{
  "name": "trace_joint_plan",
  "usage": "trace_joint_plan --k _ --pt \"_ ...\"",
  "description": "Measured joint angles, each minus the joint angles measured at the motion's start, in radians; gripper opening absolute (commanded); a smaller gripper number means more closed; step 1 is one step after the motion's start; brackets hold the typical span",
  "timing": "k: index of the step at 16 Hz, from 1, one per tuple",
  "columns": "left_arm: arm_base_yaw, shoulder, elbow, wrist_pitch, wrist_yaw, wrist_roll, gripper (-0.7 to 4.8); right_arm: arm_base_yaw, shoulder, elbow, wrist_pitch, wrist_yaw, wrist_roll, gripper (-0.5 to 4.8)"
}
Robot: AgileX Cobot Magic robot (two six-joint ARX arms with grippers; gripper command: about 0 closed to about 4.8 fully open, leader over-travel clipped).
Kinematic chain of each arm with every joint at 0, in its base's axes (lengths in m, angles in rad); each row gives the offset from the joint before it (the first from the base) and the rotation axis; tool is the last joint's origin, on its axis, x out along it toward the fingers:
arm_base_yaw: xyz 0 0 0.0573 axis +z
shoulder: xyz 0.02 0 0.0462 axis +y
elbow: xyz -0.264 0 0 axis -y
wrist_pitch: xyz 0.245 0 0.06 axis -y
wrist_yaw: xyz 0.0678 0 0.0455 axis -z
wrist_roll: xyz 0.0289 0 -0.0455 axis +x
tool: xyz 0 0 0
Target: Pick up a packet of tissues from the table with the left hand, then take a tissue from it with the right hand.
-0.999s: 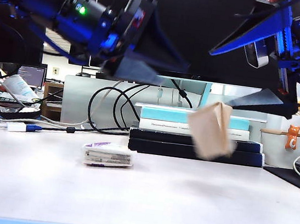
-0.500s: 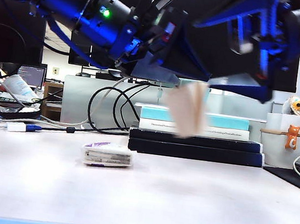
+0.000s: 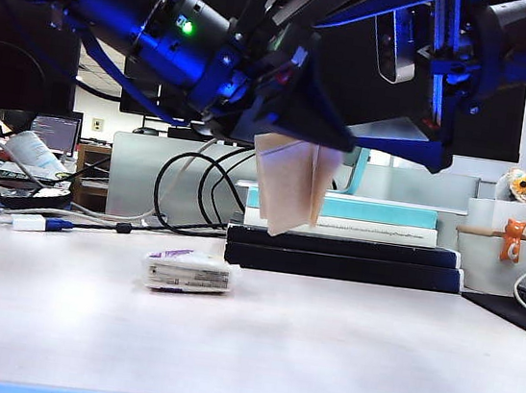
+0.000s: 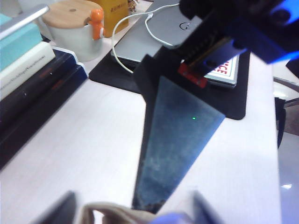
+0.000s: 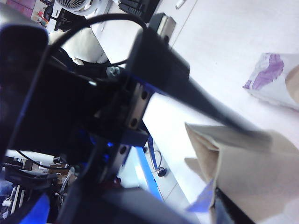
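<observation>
The left wrist view alone shows the left gripper (image 4: 133, 212) with jaws apart astride the tissue (image 4: 112, 213), above the table, while the right gripper (image 3: 341, 81), spread wide, touches it with one finger.

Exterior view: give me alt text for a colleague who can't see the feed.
A beige tissue hangs in mid-air between the left gripper and the right gripper, which meet above the table. The packet of tissues lies on the table below, apart from both, in front of stacked books.

packet of tissues (image 3: 189, 271) on table (image 3: 338, 362), before stacked books (image 3: 342, 255).
</observation>
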Motion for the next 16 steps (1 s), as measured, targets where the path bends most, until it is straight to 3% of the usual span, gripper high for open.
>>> trace_joint_plan --k 1,3,4,7,13,16 --pt "-0.007 0.003 0.000 -0.008 0.000 0.001 1.10 0.000 0.000 0.000 0.025 -0.007 0.020 4.79" --pt "-0.012 0.003 0.000 -0.009 0.000 0.000 1.05 0.000 0.000 0.000 0.043 -0.016 0.037 4.79" --pt "-0.011 0.003 0.000 -0.009 -0.001 0.001 0.73 0.000 0.000 0.000 0.051 -0.018 0.041 4.79" --pt "-0.011 0.003 0.000 -0.031 -0.028 0.026 0.65 -0.008 -0.002 0.000 0.073 -0.018 0.045 4.79" --pt "-0.011 0.019 0.000 -0.048 -0.178 0.065 0.61 -0.084 -0.019 0.000 0.065 -0.012 0.039 4.79" --pt "-0.013 0.063 0.000 0.042 -0.166 0.065 0.62 -0.130 -0.037 0.000 0.053 -0.005 0.028 4.79"
